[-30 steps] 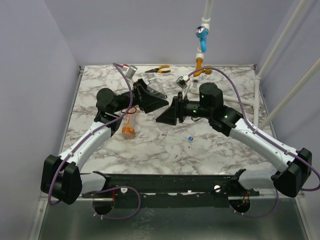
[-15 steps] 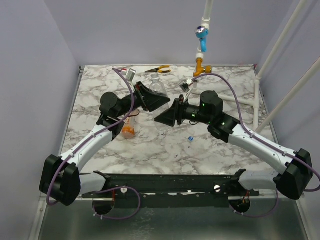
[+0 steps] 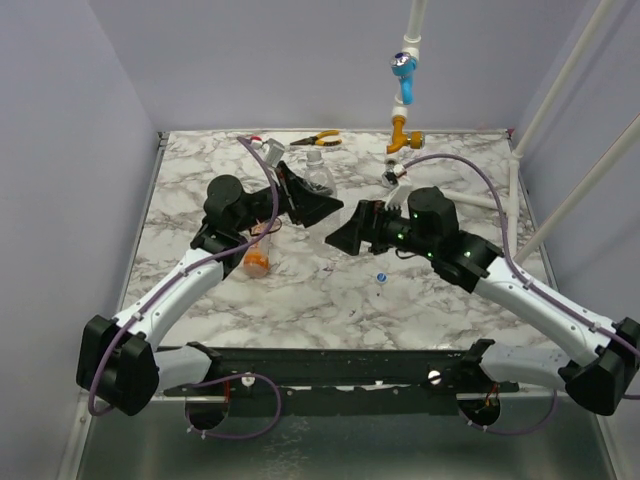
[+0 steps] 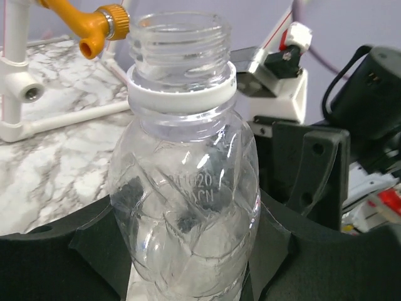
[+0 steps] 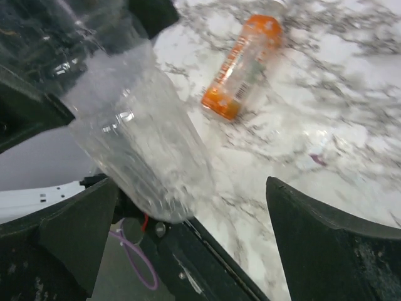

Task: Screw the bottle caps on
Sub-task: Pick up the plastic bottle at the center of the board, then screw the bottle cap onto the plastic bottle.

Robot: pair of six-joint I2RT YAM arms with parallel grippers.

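High in the middle, pinching clear bottle (image 4: pixel 185 182) with left gripper (image 3: pixel 320 205), with right gripper (image 3: pixel 340 238) spread wide. Lower down, blue cap (image 3: pixel 381 277) lying on table (image 3: pixel 450 300), orange bottle (image 3: pixel 257 263) at left. Could slip and fall if squeezed too softly.

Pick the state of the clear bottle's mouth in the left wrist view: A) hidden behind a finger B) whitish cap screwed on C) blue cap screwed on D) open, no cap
D: the clear bottle shows bare threads above its white ring, and the blue cap lies on the table.
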